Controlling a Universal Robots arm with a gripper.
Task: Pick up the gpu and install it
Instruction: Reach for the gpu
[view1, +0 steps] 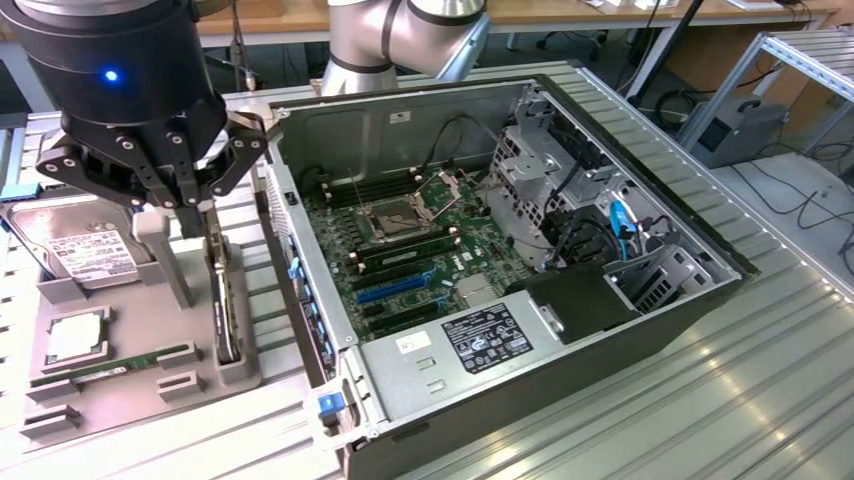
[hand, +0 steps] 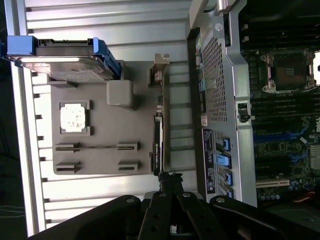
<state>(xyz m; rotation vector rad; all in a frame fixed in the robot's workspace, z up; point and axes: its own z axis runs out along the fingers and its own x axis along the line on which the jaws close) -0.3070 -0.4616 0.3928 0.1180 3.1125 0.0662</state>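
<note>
Starting at the exterior view's left, the hard drive (view1: 67, 250) lies at nine o'clock on the grey fixture tray (hand: 107, 130). The processor chip (view1: 74, 336) and the green RAM stick (view1: 114, 368) sit toward seven o'clock.

The gripper (view1: 191, 222) hangs over the tray's upper part. Its fingers (hand: 159, 200) are pressed together with nothing between them that I can see. The gpu (view1: 227, 310) stands edge-on in its tray slot at about five o'clock from the fingertips, not yet lifted. In the wrist view the fingertips sit just past one end of the card.

My worry is a descent with the fingers together. They cannot straddle the card that way, and would strike its top edge or the grey post (view1: 160, 255) just beside it.

There is little room sideways. The open computer case (view1: 300, 290) has its wall near the card at three o'clock, so a tilted lift could scrape the bracket along it. Straight up looks clear.

Further right, the motherboard (view1: 400, 250) lies open, with a blue slot (view1: 394, 290) near its middle. The drive cage (view1: 534, 170) and loose cables (view1: 617, 225) crowd the three o'clock side. The table (view1: 694, 400) beyond the case is bare.
</note>
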